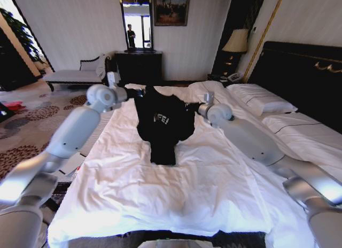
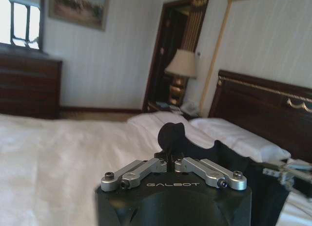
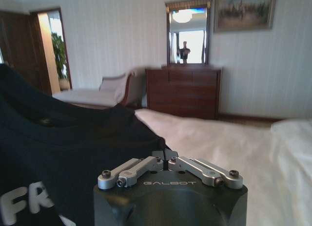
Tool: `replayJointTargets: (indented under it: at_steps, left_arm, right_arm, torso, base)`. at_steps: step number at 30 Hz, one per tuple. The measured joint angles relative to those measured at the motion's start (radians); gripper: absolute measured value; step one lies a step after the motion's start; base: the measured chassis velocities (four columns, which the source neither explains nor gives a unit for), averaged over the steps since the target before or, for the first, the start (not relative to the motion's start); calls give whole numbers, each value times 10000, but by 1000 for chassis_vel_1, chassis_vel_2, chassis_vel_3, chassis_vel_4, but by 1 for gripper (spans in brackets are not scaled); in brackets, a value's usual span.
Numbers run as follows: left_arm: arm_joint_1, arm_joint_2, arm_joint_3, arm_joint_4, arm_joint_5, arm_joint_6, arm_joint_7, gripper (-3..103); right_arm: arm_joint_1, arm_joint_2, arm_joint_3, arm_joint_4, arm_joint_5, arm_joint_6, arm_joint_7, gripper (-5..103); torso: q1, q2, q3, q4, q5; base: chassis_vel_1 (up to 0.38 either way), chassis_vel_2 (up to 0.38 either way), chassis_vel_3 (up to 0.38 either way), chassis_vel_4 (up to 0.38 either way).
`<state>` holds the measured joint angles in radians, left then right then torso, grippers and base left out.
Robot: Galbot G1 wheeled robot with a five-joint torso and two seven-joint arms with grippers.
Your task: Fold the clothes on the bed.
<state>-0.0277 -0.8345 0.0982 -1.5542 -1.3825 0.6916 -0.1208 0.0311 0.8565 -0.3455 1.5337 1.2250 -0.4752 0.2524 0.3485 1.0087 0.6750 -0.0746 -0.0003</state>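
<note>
The clothes, a black T-shirt with pale lettering, hang stretched between my two grippers over the middle of the bed. The shirt's lower end reaches the white duvet. My left gripper is shut on one shoulder and my right gripper on the other. In the left wrist view the left gripper pinches a fold of the T-shirt. In the right wrist view the right gripper grips the T-shirt, whose lettering shows at the frame's edge.
White pillows lie against the dark headboard on the right. A lamp stands on the nightstand beyond them. A dark dresser and a pale chaise bench stand past the bed's far end. Patterned carpet lies to the left.
</note>
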Motion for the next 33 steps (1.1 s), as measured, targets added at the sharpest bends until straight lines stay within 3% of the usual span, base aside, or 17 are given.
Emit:
replayJointTargets:
  at_steps: [7,13,16,22,27,33]
  left_arm:
    - [-1299,891,373,-238,-721,2,-160,2]
    - [-2375,856,938,-7,-1235,2,-319,2]
    - [-3479,662,1486,467,-1588,4,-307,2]
    - [-4333,516,1714,796,-1874,16,-255,2]
    - [-4255,1124,1483,-176,-2334,68,-473,2]
    - [-2875,2533,19,-2667,-3209,80,-1083,2]
  right_arm:
    - [1252,-452,-175,-4,564,12,-24,0]
    - [2099,-545,-356,-270,937,33,-70,0]
    - [2709,-551,-457,-624,1162,32,-89,0]
    - [3111,-800,-536,-697,1330,39,-184,0]
    - [3036,-1444,-263,95,1528,26,-178,0]
    - [2178,-2768,894,2091,2007,-263,52,0]
  torso:
    - [-4,1,-2,-7,4]
    - [0,0,2,-6,3]
    - [0,1,1,-8,5]
    - [-1,0,0,-8,6]
    - [1,0,1,-8,6]
    - [-2,1,-3,-3,1]
  base:
    - [0,0,0,0]
    - [0,0,0,0]
    - [0,0,0,0]
    - [0,0,0,0]
    - [0,0,0,0]
    - [0,0,0,0]
